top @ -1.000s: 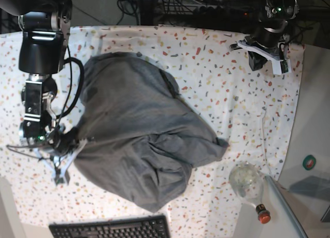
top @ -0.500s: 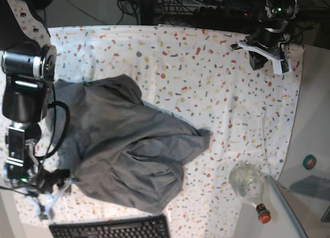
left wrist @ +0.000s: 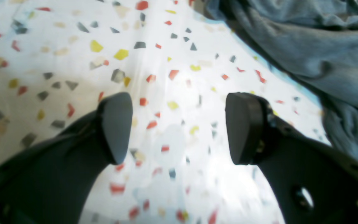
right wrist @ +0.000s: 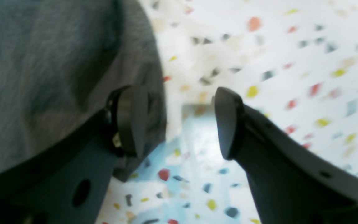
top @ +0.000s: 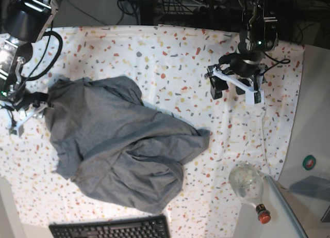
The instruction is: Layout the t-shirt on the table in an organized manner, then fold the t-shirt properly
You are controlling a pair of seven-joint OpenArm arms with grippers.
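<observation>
The grey t-shirt (top: 121, 155) lies crumpled in a heap on the left half of the speckled table (top: 185, 52). My right gripper (top: 23, 114) hangs at the shirt's left edge. In the right wrist view it (right wrist: 179, 121) is open, one finger (right wrist: 132, 121) against the shirt's (right wrist: 42, 62) border and a strip of the shirt's edge and some cloth-covered table between the pads. My left gripper (top: 229, 88) is over bare table at the back right, apart from the shirt. Its wrist view shows it (left wrist: 179, 127) open and empty, the shirt (left wrist: 306, 46) lying ahead at the upper right.
A black keyboard (top: 111, 228) lies at the front edge. A clear glass bottle (top: 247, 184) with a red cap rests at the front right, partly on a plain grey surface (top: 309, 119). Cables and equipment crowd the back edge.
My right gripper opened, let go of the shirt and moved up along the view's left side; the shirt settled in a heap. My left arm swung inward over the table and opened.
</observation>
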